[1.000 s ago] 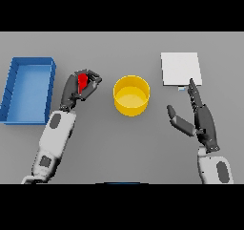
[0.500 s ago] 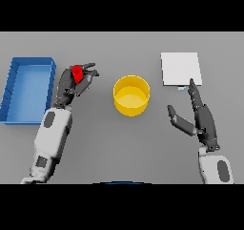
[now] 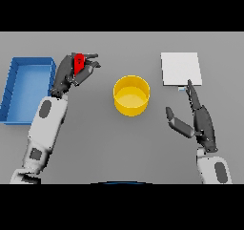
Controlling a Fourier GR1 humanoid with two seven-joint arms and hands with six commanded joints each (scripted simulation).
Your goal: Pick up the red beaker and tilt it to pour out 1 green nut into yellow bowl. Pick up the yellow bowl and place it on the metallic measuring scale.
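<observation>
Left of the yellow bowl (image 3: 131,95), the left hand (image 3: 71,74) has the red beaker (image 3: 79,63) wrapped in its curled fingers, held above the grey table (image 3: 119,148) near the blue bin (image 3: 26,88) and well apart from the bowl. So the pickup looks done; carrying across, tilting and pouring the green nut are left, and no nut can be made out. The bowl sits on the table, not yet on the metallic measuring scale (image 3: 180,68). The right hand (image 3: 198,121) rests just below the scale, fingers straight, holding nothing.
</observation>
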